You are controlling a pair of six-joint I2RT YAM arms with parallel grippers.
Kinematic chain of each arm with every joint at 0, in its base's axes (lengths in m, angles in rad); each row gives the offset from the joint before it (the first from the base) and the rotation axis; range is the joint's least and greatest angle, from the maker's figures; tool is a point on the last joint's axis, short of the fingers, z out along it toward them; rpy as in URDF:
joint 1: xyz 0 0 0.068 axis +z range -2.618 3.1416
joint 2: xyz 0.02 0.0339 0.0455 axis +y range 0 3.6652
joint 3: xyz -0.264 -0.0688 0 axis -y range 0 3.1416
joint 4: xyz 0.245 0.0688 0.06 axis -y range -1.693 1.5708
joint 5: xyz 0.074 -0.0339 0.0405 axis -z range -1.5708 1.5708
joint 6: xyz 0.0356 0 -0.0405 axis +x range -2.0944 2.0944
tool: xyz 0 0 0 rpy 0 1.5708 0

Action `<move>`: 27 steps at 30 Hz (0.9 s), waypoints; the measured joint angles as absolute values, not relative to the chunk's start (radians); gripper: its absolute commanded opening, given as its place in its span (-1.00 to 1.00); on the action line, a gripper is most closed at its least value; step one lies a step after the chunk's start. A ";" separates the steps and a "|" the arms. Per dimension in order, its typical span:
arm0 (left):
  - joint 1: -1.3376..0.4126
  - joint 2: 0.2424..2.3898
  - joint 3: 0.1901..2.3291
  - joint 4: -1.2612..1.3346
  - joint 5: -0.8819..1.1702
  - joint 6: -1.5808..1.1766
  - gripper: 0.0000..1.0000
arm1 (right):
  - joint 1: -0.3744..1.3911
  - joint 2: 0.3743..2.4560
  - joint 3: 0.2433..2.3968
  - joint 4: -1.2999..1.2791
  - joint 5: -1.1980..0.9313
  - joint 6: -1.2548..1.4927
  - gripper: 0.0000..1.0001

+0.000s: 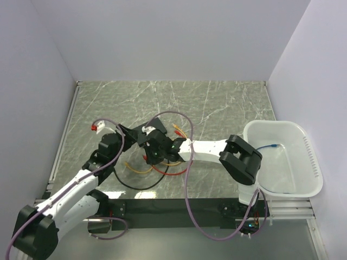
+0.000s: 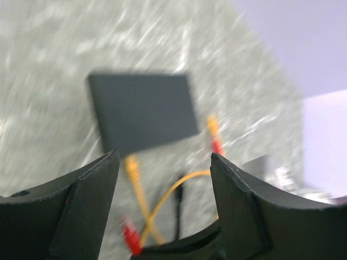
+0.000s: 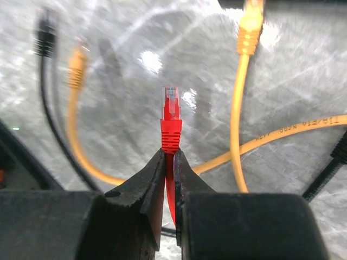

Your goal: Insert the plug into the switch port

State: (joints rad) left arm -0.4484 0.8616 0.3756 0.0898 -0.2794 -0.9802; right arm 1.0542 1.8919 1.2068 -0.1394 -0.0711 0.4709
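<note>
The switch (image 2: pixel 142 111) is a flat matte-black box lying on the marble table just ahead of my left gripper (image 2: pixel 162 157), which is open and holds nothing. From above, the switch (image 1: pixel 156 125) lies between the left gripper (image 1: pixel 127 135) and the right gripper (image 1: pixel 149 153). The right gripper (image 3: pixel 169 154) is shut on the red cable just behind its red plug (image 3: pixel 171 116). The plug sticks straight out past the fingertips above the table. The switch's sockets do not show.
Loose yellow cables (image 3: pixel 238 108), a black cable (image 3: pixel 46 81) and a red cable (image 1: pixel 162 170) lie tangled on the table under the grippers. A white tub (image 1: pixel 312 162) holding a blue cable (image 1: pixel 274 146) stands at the right edge. White walls enclose the table.
</note>
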 measured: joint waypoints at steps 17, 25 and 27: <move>-0.447 0.966 0.643 0.138 -0.384 -0.752 0.13 | 1.053 1.687 1.104 -0.059 -0.010 0.426 -1.00; -0.415 1.044 0.641 0.262 -0.153 -0.774 0.04 | 0.987 1.597 1.106 -0.045 0.047 0.399 -1.00; -0.403 1.052 0.632 0.305 -0.074 -0.792 0.03 | 0.964 1.595 1.107 -0.045 0.054 0.395 -1.00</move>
State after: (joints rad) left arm -0.4026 1.0515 0.6315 0.3046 -0.0742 -0.7918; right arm 0.9638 1.5951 1.1069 -0.0448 0.0544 0.3946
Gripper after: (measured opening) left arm 0.520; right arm 0.127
